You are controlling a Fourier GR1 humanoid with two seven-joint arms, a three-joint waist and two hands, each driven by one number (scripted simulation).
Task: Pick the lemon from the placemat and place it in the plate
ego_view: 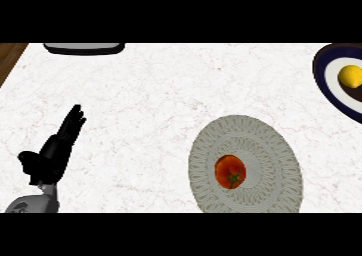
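Observation:
A yellow lemon [353,76] lies in a dark blue plate with a white inner ring [326,80] at the right edge, partly cut off by the frame. Lower and nearer, a round grey woven placemat [276,150] carries a red tomato [230,171] at its centre. My left hand [52,152] shows at the lower left, fingers straight and pointing up, far from both the plate and the placemat, holding nothing. My right hand does not show in this view.
A light grey tray-like object with a dark rim [84,48] sits at the counter's far edge, upper left. A wooden strip [3,60] borders the white marble counter [154,100] on the left.

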